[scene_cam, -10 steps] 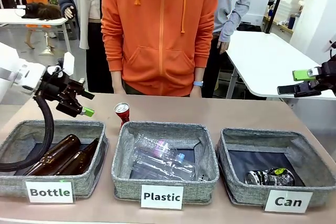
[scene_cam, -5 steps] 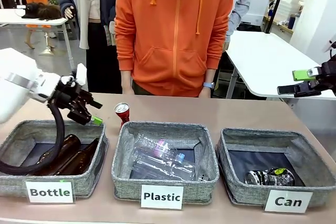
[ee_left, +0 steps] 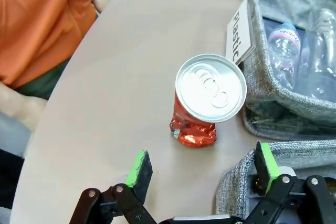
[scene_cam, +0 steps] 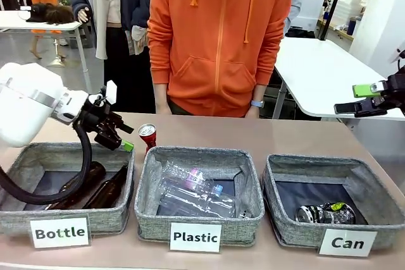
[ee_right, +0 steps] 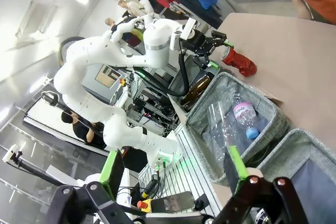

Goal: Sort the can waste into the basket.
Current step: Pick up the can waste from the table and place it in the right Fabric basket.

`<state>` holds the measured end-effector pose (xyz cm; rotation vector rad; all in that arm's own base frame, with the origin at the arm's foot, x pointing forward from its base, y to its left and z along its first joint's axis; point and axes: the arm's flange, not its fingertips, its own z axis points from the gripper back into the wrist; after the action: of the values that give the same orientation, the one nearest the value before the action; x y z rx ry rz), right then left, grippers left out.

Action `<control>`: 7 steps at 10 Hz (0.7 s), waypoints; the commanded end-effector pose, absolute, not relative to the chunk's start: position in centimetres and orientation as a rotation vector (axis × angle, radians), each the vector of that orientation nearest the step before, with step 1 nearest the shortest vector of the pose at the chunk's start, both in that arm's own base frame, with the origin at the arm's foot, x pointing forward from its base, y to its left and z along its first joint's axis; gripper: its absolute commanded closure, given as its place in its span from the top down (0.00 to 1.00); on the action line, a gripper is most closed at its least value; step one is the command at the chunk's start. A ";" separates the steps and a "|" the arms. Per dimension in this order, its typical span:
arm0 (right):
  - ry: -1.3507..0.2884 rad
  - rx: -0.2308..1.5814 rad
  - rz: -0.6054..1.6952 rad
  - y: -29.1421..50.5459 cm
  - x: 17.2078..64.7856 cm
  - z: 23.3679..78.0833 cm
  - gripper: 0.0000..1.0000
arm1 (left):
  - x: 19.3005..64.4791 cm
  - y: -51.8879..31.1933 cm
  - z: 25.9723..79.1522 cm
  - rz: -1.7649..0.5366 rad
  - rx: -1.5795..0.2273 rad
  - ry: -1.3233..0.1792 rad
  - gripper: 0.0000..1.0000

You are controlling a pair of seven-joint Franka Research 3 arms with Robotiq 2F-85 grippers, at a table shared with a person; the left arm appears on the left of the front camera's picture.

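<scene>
A dented red can (scene_cam: 147, 136) stands upright on the table behind the gap between the Bottle and Plastic bins. My left gripper (scene_cam: 123, 137) is open just to its left, a little short of touching it. In the left wrist view the red can (ee_left: 207, 103) with its silver top sits just ahead of the open left gripper (ee_left: 203, 165), with nothing between the fingers. A crushed dark can (scene_cam: 324, 214) lies in the grey basket (scene_cam: 370, 191) labelled "Can". My right gripper (scene_cam: 354, 99) hangs open and empty at the far right, above and behind that basket.
The Bottle bin (scene_cam: 19, 156) holds brown glass bottles (scene_cam: 104, 191), and the Plastic bin (scene_cam: 250, 175) holds clear bottles (scene_cam: 193, 194). A person in an orange hoodie (scene_cam: 221, 36) stands at the far edge. The right wrist view looks across the Plastic bin (ee_right: 210, 95) to the left arm (ee_right: 157, 38).
My left arm has swung right and down, bringing its open gripper close to the red can. The person has shifted to the right. The right arm has stayed still.
</scene>
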<state>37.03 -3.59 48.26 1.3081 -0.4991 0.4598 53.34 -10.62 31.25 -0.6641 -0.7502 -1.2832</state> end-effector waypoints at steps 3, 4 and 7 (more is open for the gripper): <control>-0.505 1.305 0.484 -3.8 37.0 48.4 1.00 | 53.6 -9.9 32.8 -1.301 -0.750 -0.746 1.00; -0.505 1.305 0.484 -3.8 37.0 48.4 1.00 | 53.5 -9.6 33.1 -1.295 -0.788 -0.762 1.00; -0.505 1.305 0.484 -3.8 37.0 48.4 1.00 | 53.7 -11.2 32.3 -1.222 -0.755 -0.814 1.00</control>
<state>37.03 -3.59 48.26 1.3081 -0.4992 0.4600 53.50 -10.38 32.65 -0.7553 -0.7817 -1.2621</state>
